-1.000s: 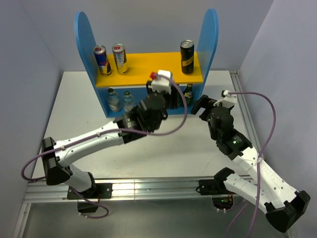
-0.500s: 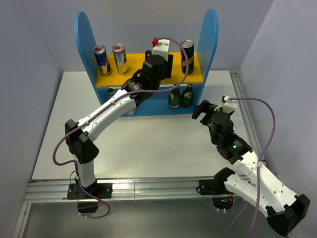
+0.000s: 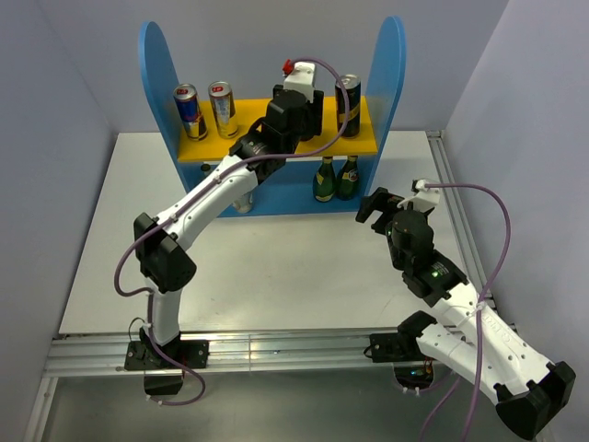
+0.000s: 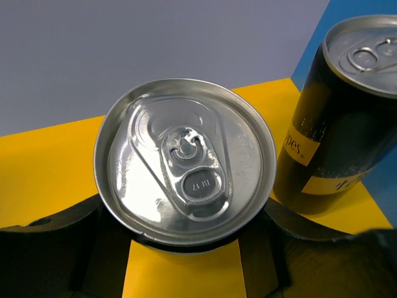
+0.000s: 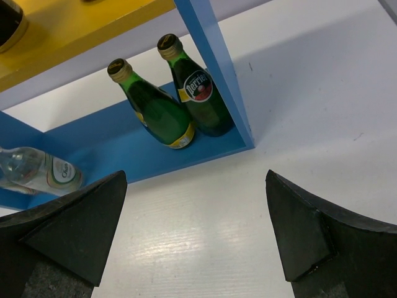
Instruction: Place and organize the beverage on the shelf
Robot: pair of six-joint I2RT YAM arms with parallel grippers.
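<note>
The left claw (image 4: 184, 248) is clenched on a black-and-gold drink can (image 4: 185, 160) with a silver pull-tab lid. One dark finger sits at each side of its body, over the right half of the yellow-orange upper board (image 3: 250, 115) of the tall blue round-topped shelf (image 3: 156, 69). Whether the can's base rests on the board cannot be told. Just to its right a second black-and-gold can (image 4: 338, 124) stands upright, with a gap wide enough for the claw's finger between the two. That can sits close to the blue right side panel (image 3: 394, 64), so little room is left at that end. At the board's left end a blue-and-silver slim can (image 3: 189, 109) and a gold slim can (image 3: 222, 108) stand side by side near the left panel. A wide bare stretch of board lies between them and the left arm. On the lower level two green glass bottles (image 5: 152, 108) stand close together beside the right panel, near the front edge of the blue base. A small clear bottle (image 5: 37, 172) is further left, with open floor between. The right claw (image 5: 195, 186) is released, fingers spread wide. It hangs over the white table (image 3: 304, 276) before the shelf's right front corner and apart from it. Broad open table runs along the shelf's front.
</note>
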